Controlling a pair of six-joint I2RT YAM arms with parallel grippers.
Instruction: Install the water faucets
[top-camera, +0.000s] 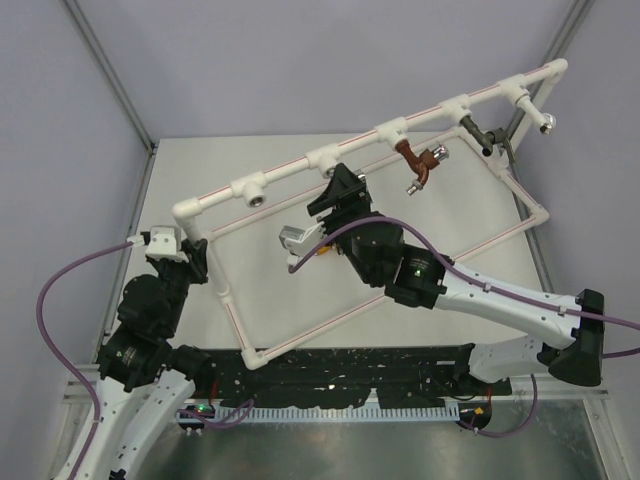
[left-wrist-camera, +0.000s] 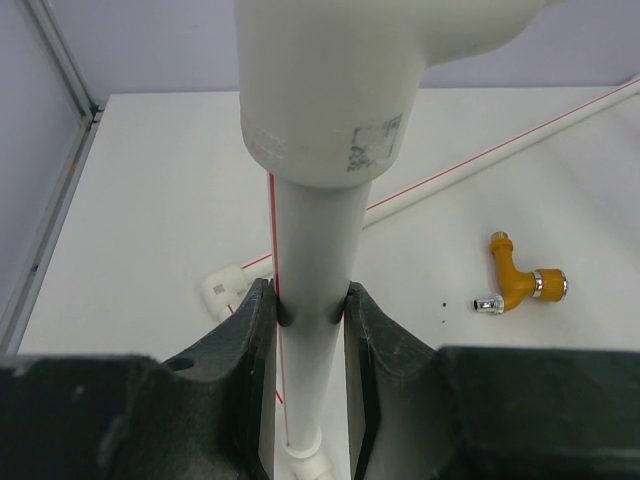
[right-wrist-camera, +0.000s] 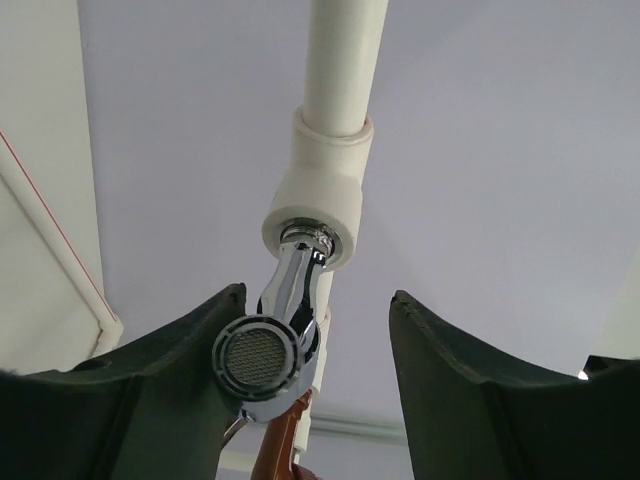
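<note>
The white pipe frame (top-camera: 380, 135) stands tilted up off the table. My left gripper (top-camera: 195, 252) is shut on its left upright pipe (left-wrist-camera: 310, 250). The chrome silver faucet (right-wrist-camera: 285, 320) sits in a tee socket (right-wrist-camera: 312, 205), its mesh spout facing the camera. My right gripper (right-wrist-camera: 318, 296) is open around it, the left finger touching it; in the top view the gripper (top-camera: 338, 190) hides it. The red-brown faucet (top-camera: 418, 165) and the dark grey faucet (top-camera: 483, 133) hang from sockets further right. The orange-yellow faucet (left-wrist-camera: 515, 283) lies on the table.
An empty tee socket (top-camera: 258, 197) is left of my right gripper. A silver fitting (top-camera: 548, 122) sits at the frame's far right end. The frame's lower pipe (top-camera: 330, 325) runs across the table above the arm bases. A white elbow (left-wrist-camera: 222, 290) rests on the table.
</note>
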